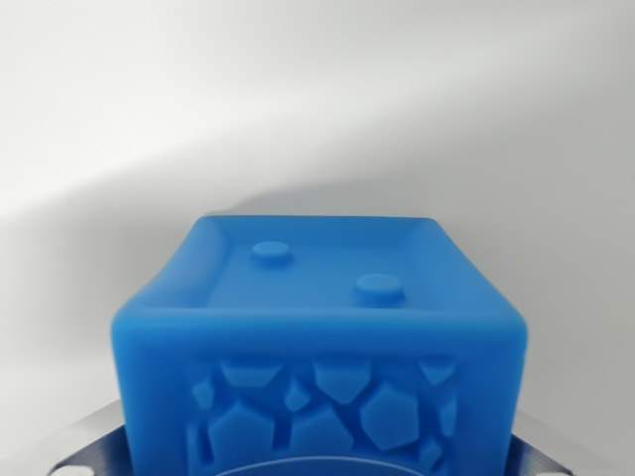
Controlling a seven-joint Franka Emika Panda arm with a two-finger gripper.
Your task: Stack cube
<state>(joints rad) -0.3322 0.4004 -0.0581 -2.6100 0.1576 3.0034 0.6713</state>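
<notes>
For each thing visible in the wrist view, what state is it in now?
blue cube: upright, close to the camera, recessed face with two round studs facing up, side with raised polygon shapes facing the camera, lower part cut off by the frame.
metal parts: visible at both bottom corners beside the cube; whether they touch it cannot be told.
gripper: fingertips not clearly seen; open or shut cannot be told.
white surface: bare behind the cube.

Blue cube [317,337]: matt soft-looking plastic, embossed face; smooth white surface behind.

Brushed grey metal flange [89,448]
</notes>
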